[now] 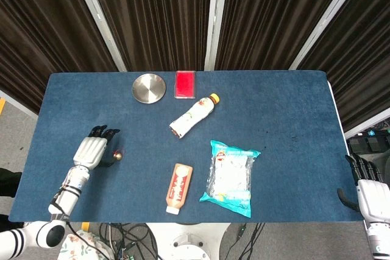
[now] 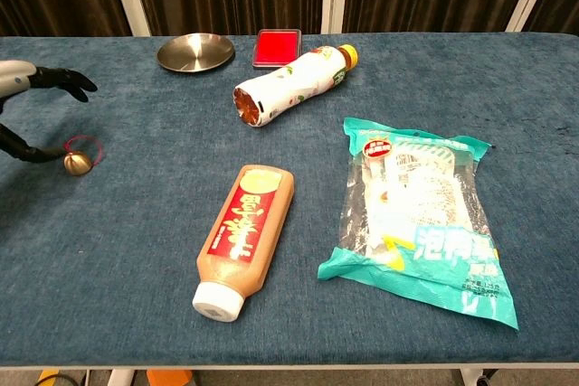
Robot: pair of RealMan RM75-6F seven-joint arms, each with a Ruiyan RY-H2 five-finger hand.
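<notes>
- Bell, small, round and brass-coloured with a thin red loop, lies on the blue table near its left edge.
- Left hand hovers over it, fingers spread, thumb tip just beside it, holding nothing.
- Right hand rests off the table's right edge, fingers loosely apart and empty.
- The bell looks light, hard and prone to rolling; pinching its sides seems surest.

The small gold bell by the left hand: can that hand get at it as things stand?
Probably yes. The left hand is open right beside the bell, its thumb reaching almost to it, and only bare table lies between them.
</notes>
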